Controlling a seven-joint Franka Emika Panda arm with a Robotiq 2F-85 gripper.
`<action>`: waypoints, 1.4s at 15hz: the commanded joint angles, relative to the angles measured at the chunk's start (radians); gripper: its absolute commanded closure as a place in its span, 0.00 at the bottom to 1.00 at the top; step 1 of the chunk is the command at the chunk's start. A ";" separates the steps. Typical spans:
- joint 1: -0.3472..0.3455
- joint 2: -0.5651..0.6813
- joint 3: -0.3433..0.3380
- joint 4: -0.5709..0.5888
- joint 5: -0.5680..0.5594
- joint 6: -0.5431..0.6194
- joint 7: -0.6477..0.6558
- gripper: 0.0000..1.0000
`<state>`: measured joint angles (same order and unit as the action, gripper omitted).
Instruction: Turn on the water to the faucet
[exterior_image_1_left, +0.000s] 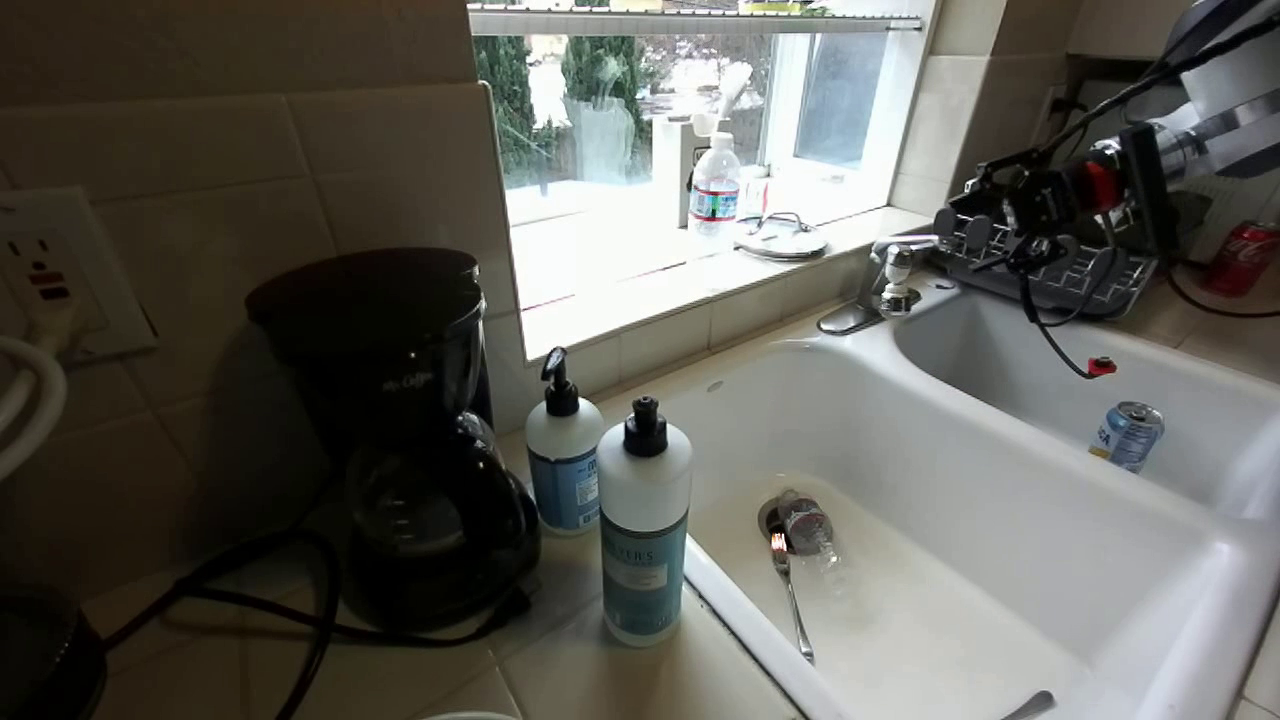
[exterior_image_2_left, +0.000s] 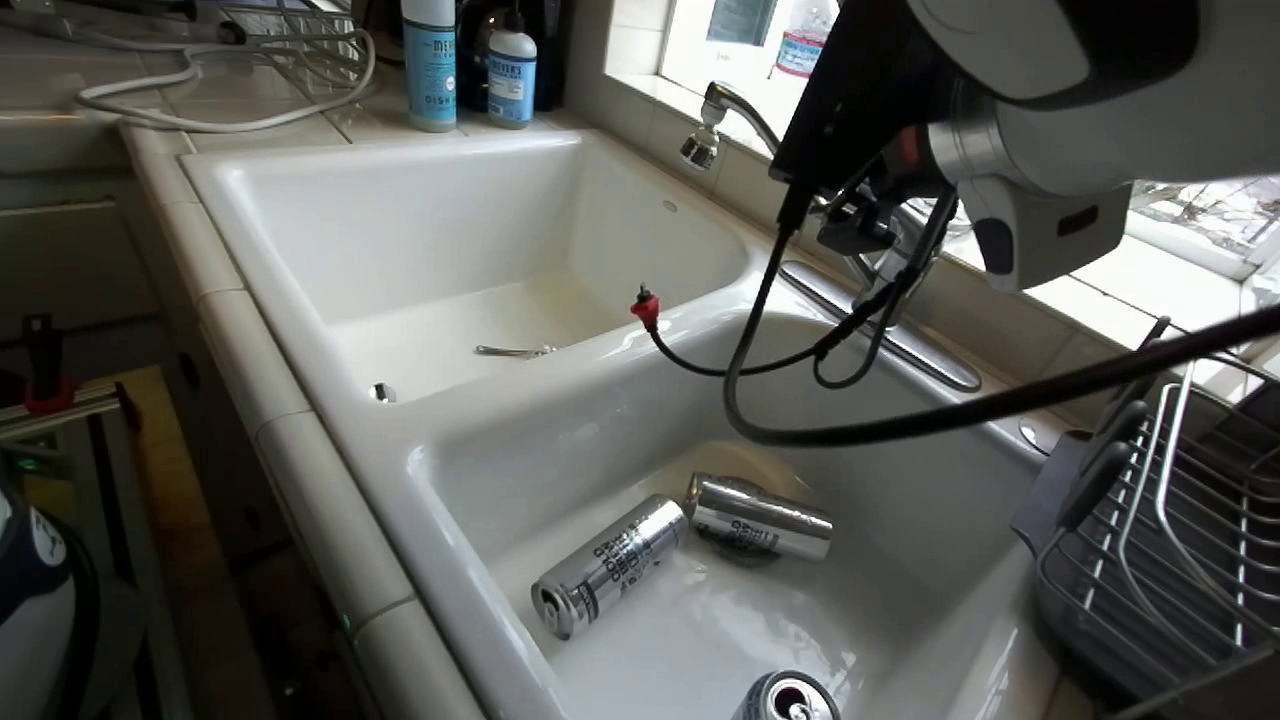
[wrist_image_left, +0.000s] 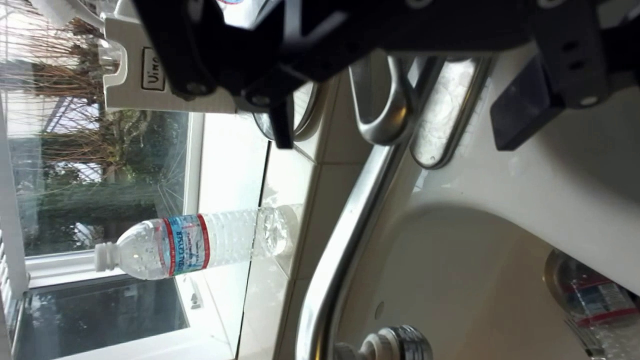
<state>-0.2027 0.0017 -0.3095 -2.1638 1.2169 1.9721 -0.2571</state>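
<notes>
The silver faucet (exterior_image_1_left: 862, 312) stands behind the two white basins, below the window. Its spout (exterior_image_2_left: 750, 112) reaches over a basin in both exterior views. In the wrist view the spout (wrist_image_left: 345, 235) runs down the middle, and the loop-shaped lever handle (wrist_image_left: 387, 127) is at the top, partly hidden by the black gripper parts. My gripper (wrist_image_left: 400, 127) is open, its two fingertips wide apart. The handle appears between the fingers in the wrist view, not gripped; I cannot tell the gap in depth. The gripper (exterior_image_2_left: 862, 222) is close above the faucet's base plate (exterior_image_2_left: 935, 352).
A cable with a red tip (exterior_image_2_left: 645, 306) hangs from the wrist over the sink. A dish rack (exterior_image_2_left: 1165, 520) stands beside the sink. A water bottle (wrist_image_left: 200, 242) and a lid (exterior_image_1_left: 780, 238) are on the sill. Silver cans (exterior_image_2_left: 612, 565) lie in a basin. Soap bottles (exterior_image_1_left: 645, 560) stand on the counter.
</notes>
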 joint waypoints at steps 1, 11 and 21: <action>-0.032 0.066 0.013 0.035 0.083 -0.049 -0.042 0.00; -0.038 0.181 0.051 0.125 0.173 -0.081 -0.048 0.00; -0.092 0.159 0.037 0.155 0.356 -0.259 -0.058 0.00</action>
<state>-0.2705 0.1716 -0.2694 -2.0130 1.5058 1.7723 -0.3015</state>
